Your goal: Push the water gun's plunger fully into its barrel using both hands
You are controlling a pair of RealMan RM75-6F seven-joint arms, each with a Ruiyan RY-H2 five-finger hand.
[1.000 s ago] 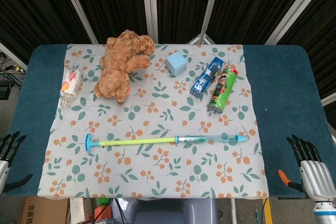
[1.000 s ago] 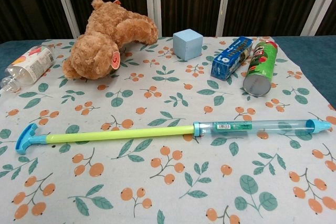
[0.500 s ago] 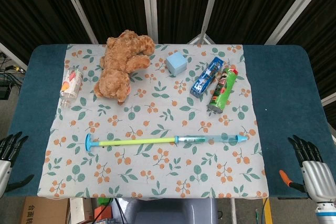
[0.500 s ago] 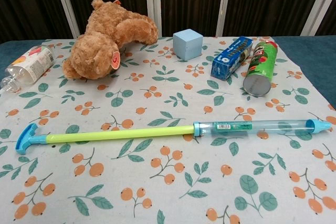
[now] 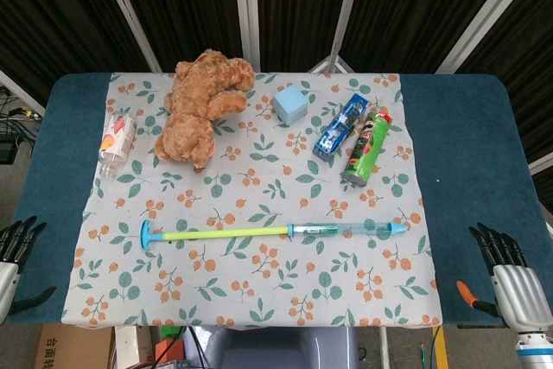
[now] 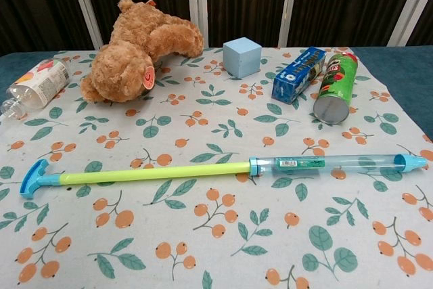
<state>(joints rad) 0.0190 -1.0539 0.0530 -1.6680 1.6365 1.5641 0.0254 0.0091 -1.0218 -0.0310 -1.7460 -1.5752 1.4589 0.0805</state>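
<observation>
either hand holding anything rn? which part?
Nothing held. Left hand and right hand sit off the table's near corners, fingers apart. The water gun lies untouched on the cloth.

Along the back of the patterned cloth (image 6: 203,248): a bottle (image 6: 37,84) lying down, a teddy bear (image 6: 139,49), a blue cube (image 6: 242,57), a blue box (image 6: 298,74) just beside a green can (image 6: 335,86).
</observation>
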